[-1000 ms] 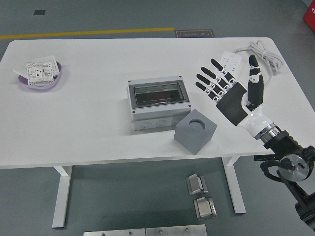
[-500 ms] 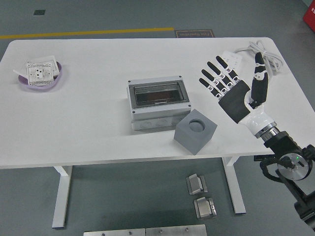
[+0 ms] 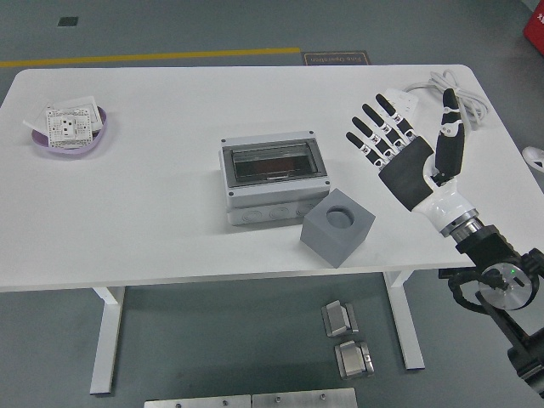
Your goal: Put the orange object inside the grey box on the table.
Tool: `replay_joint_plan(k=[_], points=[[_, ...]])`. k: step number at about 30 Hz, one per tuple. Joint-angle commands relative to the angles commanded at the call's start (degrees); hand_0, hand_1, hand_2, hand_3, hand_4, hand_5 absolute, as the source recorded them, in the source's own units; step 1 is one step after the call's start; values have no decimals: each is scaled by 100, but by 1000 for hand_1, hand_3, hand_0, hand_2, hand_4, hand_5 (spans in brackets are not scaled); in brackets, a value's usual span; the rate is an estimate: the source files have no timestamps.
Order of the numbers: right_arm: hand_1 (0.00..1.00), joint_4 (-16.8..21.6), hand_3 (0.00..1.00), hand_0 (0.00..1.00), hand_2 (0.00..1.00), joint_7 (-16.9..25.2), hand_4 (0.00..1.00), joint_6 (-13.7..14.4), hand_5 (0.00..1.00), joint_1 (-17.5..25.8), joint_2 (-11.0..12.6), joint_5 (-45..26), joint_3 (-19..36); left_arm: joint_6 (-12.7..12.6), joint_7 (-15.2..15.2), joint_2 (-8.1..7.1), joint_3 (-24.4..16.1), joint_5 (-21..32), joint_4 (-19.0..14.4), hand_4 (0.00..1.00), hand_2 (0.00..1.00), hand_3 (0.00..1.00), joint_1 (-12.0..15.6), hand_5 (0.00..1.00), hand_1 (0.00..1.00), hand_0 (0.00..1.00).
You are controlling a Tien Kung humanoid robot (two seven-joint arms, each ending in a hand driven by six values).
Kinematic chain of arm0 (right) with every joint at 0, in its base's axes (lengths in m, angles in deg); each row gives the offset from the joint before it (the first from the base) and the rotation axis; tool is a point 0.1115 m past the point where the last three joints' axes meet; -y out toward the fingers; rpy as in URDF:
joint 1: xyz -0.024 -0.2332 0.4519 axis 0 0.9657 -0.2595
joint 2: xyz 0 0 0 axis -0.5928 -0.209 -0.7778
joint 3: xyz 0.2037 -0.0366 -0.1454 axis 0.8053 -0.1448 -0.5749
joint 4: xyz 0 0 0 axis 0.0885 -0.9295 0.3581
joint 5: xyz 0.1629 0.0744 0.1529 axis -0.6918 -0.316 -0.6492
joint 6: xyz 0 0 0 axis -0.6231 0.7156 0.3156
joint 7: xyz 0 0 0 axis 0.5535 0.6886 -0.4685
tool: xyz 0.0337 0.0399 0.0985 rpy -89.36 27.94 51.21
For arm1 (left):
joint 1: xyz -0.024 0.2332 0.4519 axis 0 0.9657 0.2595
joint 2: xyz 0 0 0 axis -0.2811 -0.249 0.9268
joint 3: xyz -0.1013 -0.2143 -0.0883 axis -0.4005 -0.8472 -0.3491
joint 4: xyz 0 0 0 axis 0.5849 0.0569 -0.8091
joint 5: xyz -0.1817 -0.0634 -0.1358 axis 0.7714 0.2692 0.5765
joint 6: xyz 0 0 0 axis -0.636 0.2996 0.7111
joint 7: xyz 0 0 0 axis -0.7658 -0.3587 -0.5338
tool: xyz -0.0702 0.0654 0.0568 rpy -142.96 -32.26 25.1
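A grey junction box [image 3: 272, 183] with a dark see-through lid sits at the table's centre, lid closed. A grey cube [image 3: 337, 226] with a round hole in its top stands just right of and in front of it. I see no orange object anywhere in view. My right hand [image 3: 406, 134] is open with its fingers spread, palm up, held above the right part of the table to the right of the box and cube. It holds nothing. My left arm is out of view.
A white power strip [image 3: 403, 99] with a coiled cable [image 3: 459, 93] lies at the back right, partly behind my hand. A purple bowl [image 3: 72, 138] holding white socket plates stands at the far left. Metal blocks lie on the floor under the table.
My right hand has shifted slightly right and toward the table's far side, still open. The box and cube have not moved.
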Motion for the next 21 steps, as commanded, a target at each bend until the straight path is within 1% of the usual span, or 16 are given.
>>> replay_joint_plan(k=[3,4,10,11,21], points=[[950,0,998,998,998,-4,998,-14,998,6,-7,41,-3,2,-6,-14,20,-2,1,772,571,774,4,343,709,715],[953,-3,884,998,989,-6,998,-16,998,7,-10,48,-6,3,-9,-20,28,-4,1,772,571,773,6,343,709,715],[953,-35,884,998,989,-24,998,10,998,0,-16,63,-43,7,-26,-54,64,-5,5,772,571,773,18,343,709,715],[950,-45,792,998,983,-26,998,20,998,-5,-16,73,-53,8,-29,-62,70,-5,6,772,571,773,16,343,709,715],[946,-83,807,998,985,-31,998,76,998,-31,-26,189,-143,10,-39,-117,130,-13,-5,772,571,774,-14,341,709,716]])
